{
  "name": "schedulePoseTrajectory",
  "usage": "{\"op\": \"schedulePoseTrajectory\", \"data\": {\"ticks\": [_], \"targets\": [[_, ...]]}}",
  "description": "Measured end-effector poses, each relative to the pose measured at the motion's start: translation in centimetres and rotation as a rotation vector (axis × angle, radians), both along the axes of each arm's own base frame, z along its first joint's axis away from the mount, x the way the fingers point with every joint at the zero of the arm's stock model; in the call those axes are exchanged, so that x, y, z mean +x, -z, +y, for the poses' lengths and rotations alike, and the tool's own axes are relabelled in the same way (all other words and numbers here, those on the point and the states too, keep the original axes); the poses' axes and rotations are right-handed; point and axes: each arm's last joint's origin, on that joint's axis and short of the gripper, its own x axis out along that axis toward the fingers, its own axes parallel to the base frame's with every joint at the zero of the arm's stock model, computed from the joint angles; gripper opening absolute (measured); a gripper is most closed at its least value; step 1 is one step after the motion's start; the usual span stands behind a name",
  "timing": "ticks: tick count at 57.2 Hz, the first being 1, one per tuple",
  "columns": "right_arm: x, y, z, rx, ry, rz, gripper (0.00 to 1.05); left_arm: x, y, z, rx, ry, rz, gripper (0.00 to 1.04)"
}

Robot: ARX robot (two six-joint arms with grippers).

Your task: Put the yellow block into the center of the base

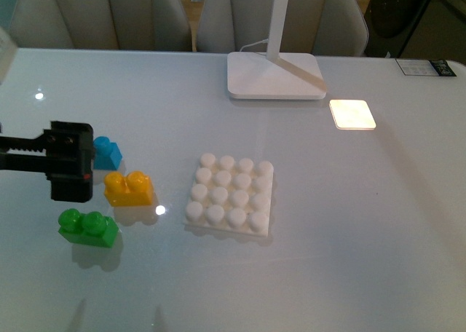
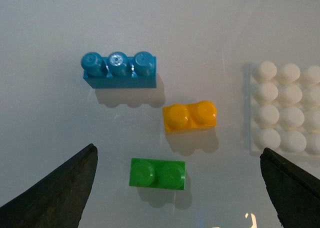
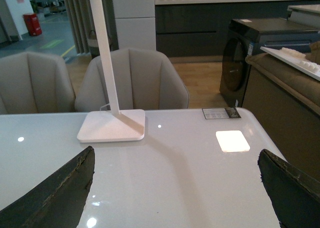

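The yellow block (image 1: 129, 188) lies flat on the white table, studs up, left of the base (image 1: 231, 194), a white square plate with a 4x4 stud grid. My left gripper (image 1: 73, 164) hovers open just left of the yellow block. In the left wrist view the yellow block (image 2: 190, 116) lies ahead of the open left gripper (image 2: 177, 153), and the base (image 2: 285, 108) is at the frame's edge. My right gripper (image 3: 175, 158) is open and empty over bare table, outside the front view.
A green two-stud brick (image 1: 89, 228) lies in front of the yellow block and a blue three-stud brick (image 1: 108, 153) behind it, partly hidden by the left gripper. A white lamp foot (image 1: 275, 76) stands at the back, with a bright light patch (image 1: 352, 114) to its right. Chairs stand beyond the far edge.
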Motion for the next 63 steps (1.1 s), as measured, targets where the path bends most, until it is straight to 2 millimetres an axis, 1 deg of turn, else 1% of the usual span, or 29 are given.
{"op": "schedulePoseTrajectory", "data": {"ticks": [5, 19, 37, 43, 52, 63], "targets": [[0.0, 0.0, 0.0, 0.000, 0.000, 0.000, 0.96, 0.6, 1.1, -0.6, 0.005, 0.003, 0.028, 0.97], [0.0, 0.0, 0.0, 0.000, 0.000, 0.000, 0.96, 1.5, 4.0, -1.6, 0.026, 0.014, 0.094, 0.97], [0.0, 0.0, 0.0, 0.000, 0.000, 0.000, 0.96, 2.7, 6.1, -3.1, 0.034, 0.016, 0.135, 0.97], [0.0, 0.0, 0.0, 0.000, 0.000, 0.000, 0.96, 3.3, 6.7, -3.7, 0.039, 0.016, 0.144, 0.97], [0.0, 0.0, 0.0, 0.000, 0.000, 0.000, 0.96, 4.3, 6.9, -4.0, 0.042, 0.010, 0.142, 0.97], [0.0, 0.0, 0.0, 0.000, 0.000, 0.000, 0.96, 5.3, 6.6, -4.1, 0.033, 0.004, 0.126, 0.97]]}}
